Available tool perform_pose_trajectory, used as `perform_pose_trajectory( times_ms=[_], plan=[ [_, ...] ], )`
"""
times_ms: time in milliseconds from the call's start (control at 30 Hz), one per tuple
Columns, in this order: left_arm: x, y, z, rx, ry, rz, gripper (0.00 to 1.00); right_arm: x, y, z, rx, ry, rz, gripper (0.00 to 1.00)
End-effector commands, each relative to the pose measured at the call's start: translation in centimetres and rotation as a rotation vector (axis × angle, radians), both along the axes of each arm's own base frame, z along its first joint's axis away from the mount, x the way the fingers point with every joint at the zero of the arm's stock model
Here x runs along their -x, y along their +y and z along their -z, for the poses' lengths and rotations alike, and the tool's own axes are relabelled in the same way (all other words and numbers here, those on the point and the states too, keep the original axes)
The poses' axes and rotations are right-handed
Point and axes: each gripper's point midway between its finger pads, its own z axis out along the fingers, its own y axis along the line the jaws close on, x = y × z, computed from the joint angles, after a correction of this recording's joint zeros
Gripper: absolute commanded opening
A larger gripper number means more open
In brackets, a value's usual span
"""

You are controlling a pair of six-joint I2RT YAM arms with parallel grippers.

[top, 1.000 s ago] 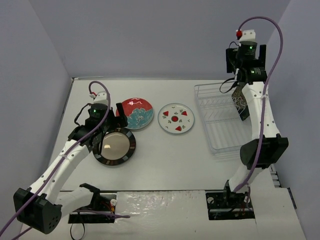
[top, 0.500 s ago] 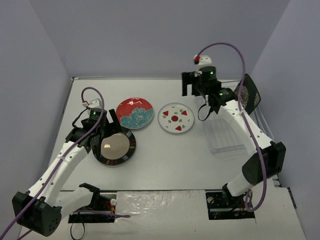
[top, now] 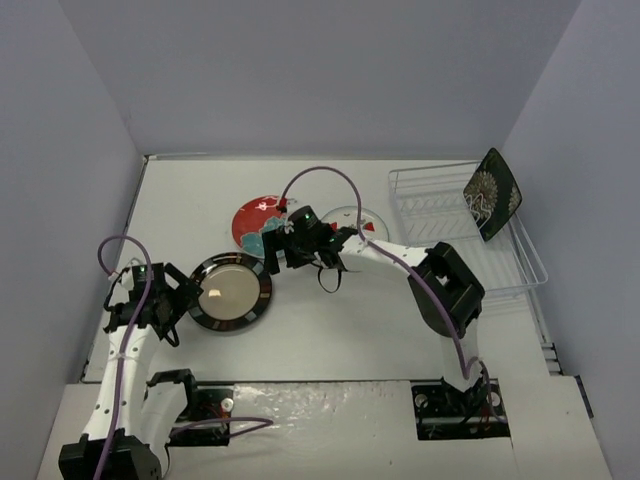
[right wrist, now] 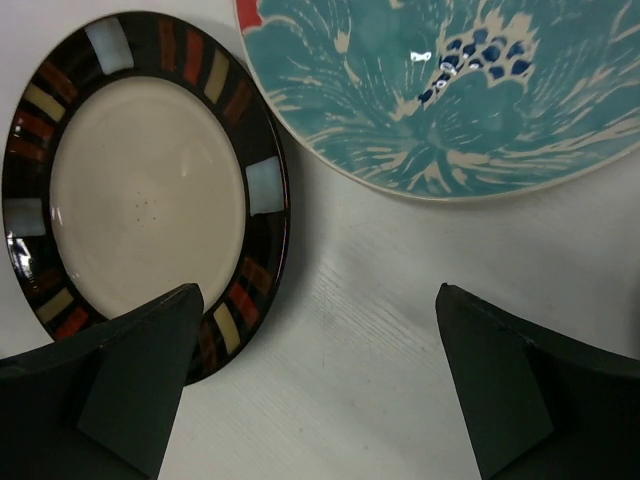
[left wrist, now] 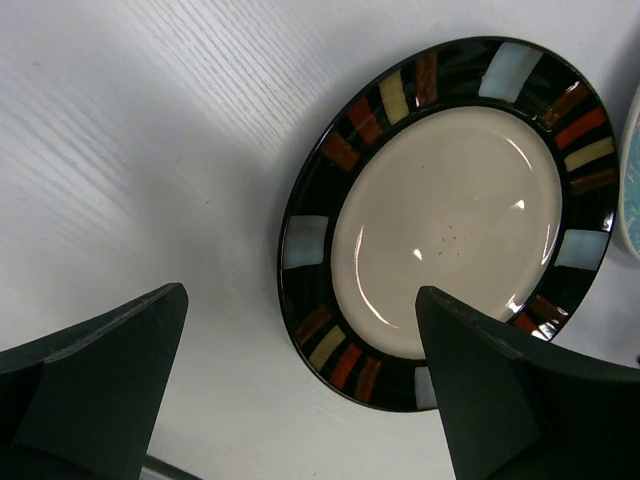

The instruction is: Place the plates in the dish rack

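Note:
The black-rimmed plate with a beige centre (top: pixel 231 291) lies flat at centre left; it shows in the left wrist view (left wrist: pixel 450 220) and the right wrist view (right wrist: pixel 145 190). The red-and-teal floral plate (top: pixel 256 226) lies behind it, also in the right wrist view (right wrist: pixel 440 85). The white watermelon plate (top: pixel 362 220) is partly hidden by my right arm. The square black flowered plate (top: pixel 492 193) stands on edge in the dish rack (top: pixel 515 262) at the right. My left gripper (top: pixel 178 312) is open at the rimmed plate's left edge. My right gripper (top: pixel 278 255) is open between the rimmed and floral plates.
Grey walls enclose the white table on three sides. The rack fills the back right corner. Purple cables loop over both arms. The arm bases sit at the near edge.

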Motion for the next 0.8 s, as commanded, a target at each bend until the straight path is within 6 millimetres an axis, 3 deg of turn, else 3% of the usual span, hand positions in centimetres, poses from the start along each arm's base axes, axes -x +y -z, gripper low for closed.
perform_pose_trajectory(
  times_ms=[0,200,300,767],
  plan=[
    [-3.6,-1.7,-0.3,0.144,-0.119,0.068,0.97,-0.5,3.2,-1.8,-0.175,0.02,-0.02,1.0],
    [-5.1,-1.8,0.9,0.217,-0.184,0.091,0.97,0.8,4.2,0.3,-0.186,0.096,-0.062,1.0],
    [-5.1,-1.3,1.4,0.203,-0.184,0.074,0.87,1.0,4.2,0.7,-0.191,0.11,-0.064,1.0],
    [-4.1,-1.2,5.1,0.223,-0.129,0.053,0.6,1.0,2.7,-0.3,-0.193,0.097,-0.029,1.0]
  ],
)
